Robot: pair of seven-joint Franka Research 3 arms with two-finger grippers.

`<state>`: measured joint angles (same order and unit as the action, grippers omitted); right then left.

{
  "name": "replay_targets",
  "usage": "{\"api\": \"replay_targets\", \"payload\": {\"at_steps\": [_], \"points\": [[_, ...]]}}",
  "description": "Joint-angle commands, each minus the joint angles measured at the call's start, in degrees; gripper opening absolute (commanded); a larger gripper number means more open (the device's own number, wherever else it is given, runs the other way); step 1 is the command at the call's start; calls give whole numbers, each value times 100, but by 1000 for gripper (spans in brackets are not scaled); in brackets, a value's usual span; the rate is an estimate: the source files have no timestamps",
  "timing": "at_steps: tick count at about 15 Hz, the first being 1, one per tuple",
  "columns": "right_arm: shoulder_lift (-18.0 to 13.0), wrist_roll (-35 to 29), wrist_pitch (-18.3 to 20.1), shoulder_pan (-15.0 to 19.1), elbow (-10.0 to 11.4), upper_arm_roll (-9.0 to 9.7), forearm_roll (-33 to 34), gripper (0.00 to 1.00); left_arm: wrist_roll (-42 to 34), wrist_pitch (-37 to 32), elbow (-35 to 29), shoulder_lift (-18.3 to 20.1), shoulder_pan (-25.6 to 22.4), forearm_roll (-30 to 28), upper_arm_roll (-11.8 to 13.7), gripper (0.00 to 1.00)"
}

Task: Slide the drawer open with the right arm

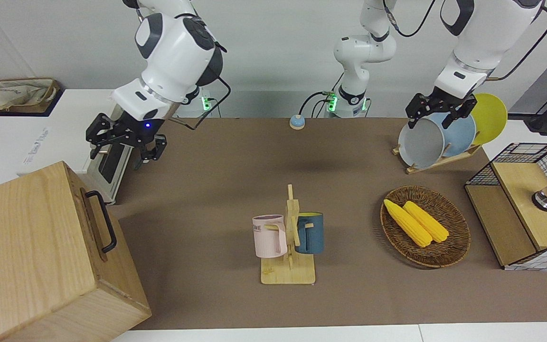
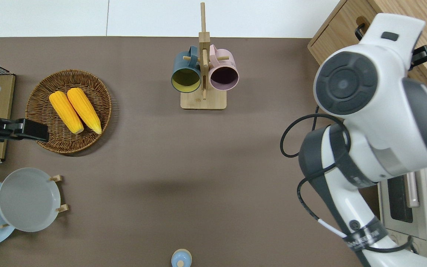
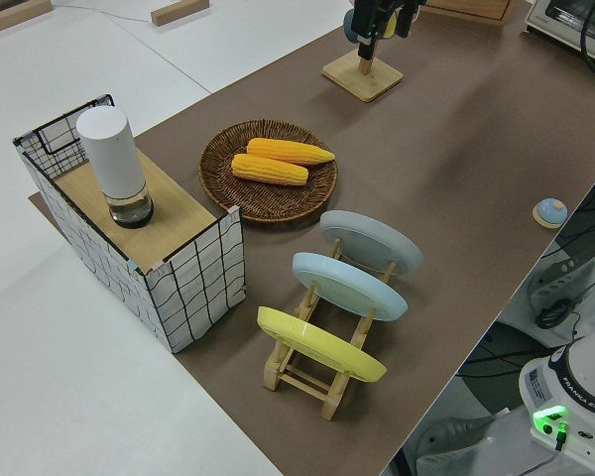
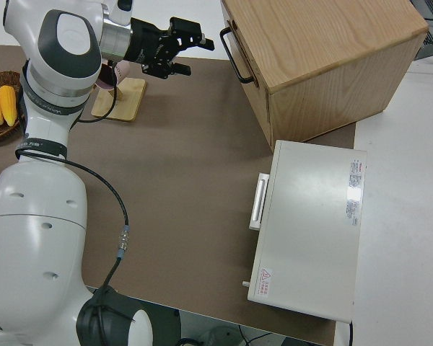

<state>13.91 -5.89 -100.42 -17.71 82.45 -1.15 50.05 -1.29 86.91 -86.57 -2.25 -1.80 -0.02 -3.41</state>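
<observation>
Currently the right gripper, fingers apart and empty, points toward the drawer's handle, near it, not touching; drawer shut.

1. Most of the drawer and its handle is covered by the right arm in the overhead view.
2. The toaster oven is largely hidden there too.
3. The big wooden box is cut off at the front view's edge.
4. The left gripper's fingertips can be made out against the grey plate.

Bright, even light; soft shadows
</observation>
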Motion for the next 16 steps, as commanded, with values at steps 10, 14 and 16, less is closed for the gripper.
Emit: {"api": "replay_targets", "payload": {"at_steps": [10,14,16], "points": [[1342,-2303,-188,-190,667,-26,3739,981,-55,-113,149,-65,-22,98,-37,993],[1492,-2338,-197,47,711,-35,4310,979,-55,-113,140,-65,-22,98,-37,993],[1518,-2347,-223,101,773,-43,4512,979,-55,-113,149,-65,-22,98,-37,993]]}}
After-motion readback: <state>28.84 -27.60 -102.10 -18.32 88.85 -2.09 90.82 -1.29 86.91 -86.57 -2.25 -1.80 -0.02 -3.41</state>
